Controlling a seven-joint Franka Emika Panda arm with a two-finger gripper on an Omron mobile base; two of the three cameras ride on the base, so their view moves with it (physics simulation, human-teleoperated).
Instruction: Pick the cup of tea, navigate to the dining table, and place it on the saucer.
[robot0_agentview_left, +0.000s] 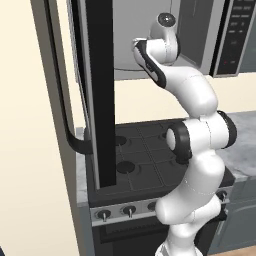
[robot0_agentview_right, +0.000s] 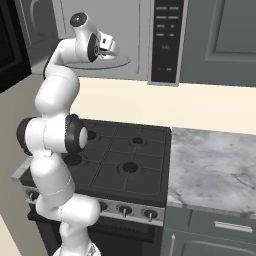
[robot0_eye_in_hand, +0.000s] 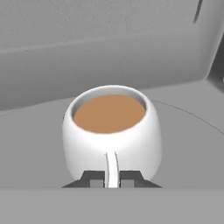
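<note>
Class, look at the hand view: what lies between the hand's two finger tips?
The thin white handle of the cup of tea lies between the finger tips, pinched by the shut hand; the hand view shows this.

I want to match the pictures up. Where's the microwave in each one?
Left base view: the microwave is at the top right, with its dark door standing open to the left.
Right base view: the microwave is at the top middle.
Hand view: its grey inside surrounds the cup of tea.
Shared landmark: the stove sits below it in both base views.
</note>
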